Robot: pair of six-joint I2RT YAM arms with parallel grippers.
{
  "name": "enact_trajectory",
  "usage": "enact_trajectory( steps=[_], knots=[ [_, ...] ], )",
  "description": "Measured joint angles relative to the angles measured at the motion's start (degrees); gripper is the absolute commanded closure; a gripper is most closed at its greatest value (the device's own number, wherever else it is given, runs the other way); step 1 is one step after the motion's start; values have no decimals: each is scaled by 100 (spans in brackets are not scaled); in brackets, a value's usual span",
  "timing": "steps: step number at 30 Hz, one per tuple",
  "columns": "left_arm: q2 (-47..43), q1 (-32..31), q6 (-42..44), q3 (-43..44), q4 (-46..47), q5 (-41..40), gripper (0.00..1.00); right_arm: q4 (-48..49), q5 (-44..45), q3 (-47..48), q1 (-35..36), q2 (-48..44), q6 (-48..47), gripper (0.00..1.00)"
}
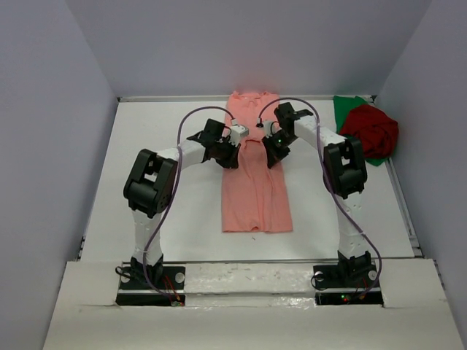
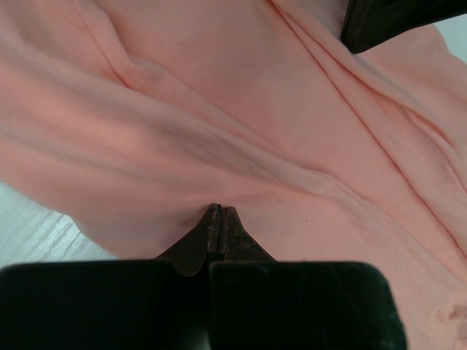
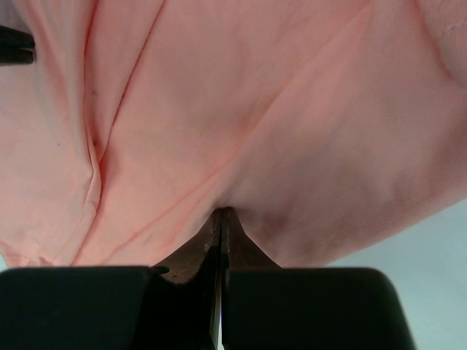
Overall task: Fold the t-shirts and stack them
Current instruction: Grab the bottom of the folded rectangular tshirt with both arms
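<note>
The salmon-pink t-shirt (image 1: 255,197) lies as a long narrow strip down the middle of the white table, collar end at the back. My left gripper (image 1: 232,155) sits at its left edge and my right gripper (image 1: 271,155) at its right edge, both over the upper half. In the left wrist view the jaws (image 2: 220,209) are shut, tips pinching a pucker of pink cloth (image 2: 255,109). In the right wrist view the jaws (image 3: 222,211) are likewise shut on a gathered fold of pink cloth (image 3: 255,95). A crumpled dark red t-shirt (image 1: 373,130) rests on a green t-shirt (image 1: 349,104) at the back right.
Grey walls enclose the table at the back and on both sides. The table's right edge (image 1: 406,211) runs close to the red and green pile. The arm bases stand at the near edge (image 1: 248,277).
</note>
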Motion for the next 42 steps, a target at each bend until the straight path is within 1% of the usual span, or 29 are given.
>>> enact_trajectory(
  steps=[7,19,23,32,35,42],
  knots=[
    [214,-195,-24,302,74,-417,100,-55,118,262,0,173,-22,100],
    [769,-240,-138,951,131,-1163,100,-170,527,778,0,457,-61,100],
    [1082,-240,-179,1460,-9,-1294,100,-212,629,1012,0,584,-59,100],
    [1617,-229,-190,2444,-518,-1360,100,-369,918,1864,0,1036,-61,100],
    [1851,-225,-192,2841,-671,-1412,100,-400,1097,2310,-9,1261,-68,100],
    [2000,-199,-188,3169,-872,-1797,100,-378,1436,2997,-114,1641,-151,100]
  ],
)
